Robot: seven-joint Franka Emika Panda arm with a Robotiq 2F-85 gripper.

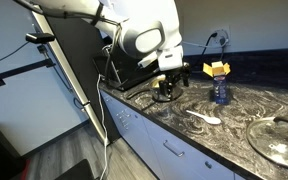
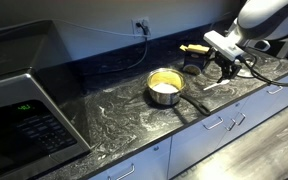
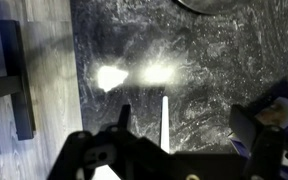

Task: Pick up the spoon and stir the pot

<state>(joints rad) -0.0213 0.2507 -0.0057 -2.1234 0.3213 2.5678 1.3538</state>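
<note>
Gripper (image 3: 144, 106) hung over the dark marbled stone countertop (image 1: 239, 118) with jaws spread fully wide and nothing held. Small white short-handled spoon (image 1: 206, 118) lay flat on the counter near the gripper, below and off to one side, untouched. Small round shiny steel pot (image 2: 164, 88) with yellowish inside sat well apart from the gripper.

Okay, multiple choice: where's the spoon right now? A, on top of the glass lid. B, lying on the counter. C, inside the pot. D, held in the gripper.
B: the spoon lies flat on the counter, and the wrist view shows the gripper open with nothing between its fingers.
</note>
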